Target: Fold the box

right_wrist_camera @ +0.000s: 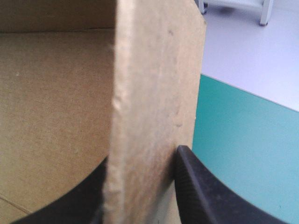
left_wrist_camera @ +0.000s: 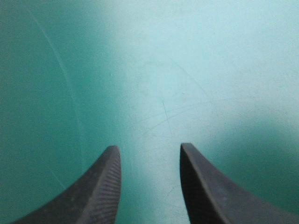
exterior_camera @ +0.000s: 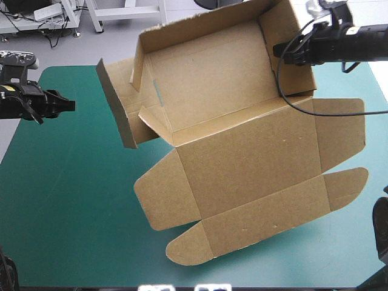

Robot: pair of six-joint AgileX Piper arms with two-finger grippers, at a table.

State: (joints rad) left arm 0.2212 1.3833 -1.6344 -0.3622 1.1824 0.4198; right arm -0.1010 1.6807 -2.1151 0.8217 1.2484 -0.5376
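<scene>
High view first: the box (exterior_camera: 242,145) sits on the right half of the worktop, partly formed. Its tray end is at the far side with walls raised, and the lid panel (exterior_camera: 248,163) slopes down toward you with its rounded tabs (exterior_camera: 188,245) spread on the near side. You have the right gripper (exterior_camera: 280,51) on the right side wall (exterior_camera: 297,79), near that wall's upper edge.

In the right wrist view the jaws are only part closed, with that sheet of brown board (right_wrist_camera: 154,93) standing upright between them and one black finger (right_wrist_camera: 196,186) on each face. The hold looks meant to keep the wall vertical, and perhaps to steady the whole box while the opposite end is worked. The tray end is tipped off the cover.

The left side panel (exterior_camera: 118,109) hangs outward and is not tucked, so I judge that side is the next job. Your left gripper (exterior_camera: 68,106) waits near the left edge, well apart from the box. Its jaws stand apart with nothing between them, and the left wrist view shows only bare teal-green cover (left_wrist_camera: 140,70) ahead of them.

The teal-green cover (exterior_camera: 73,200) is smooth and shows faint scuff lines, so the lid may slide if you push on it. Beyond the far edge are pale floor and white stand legs (exterior_camera: 127,15).
</scene>
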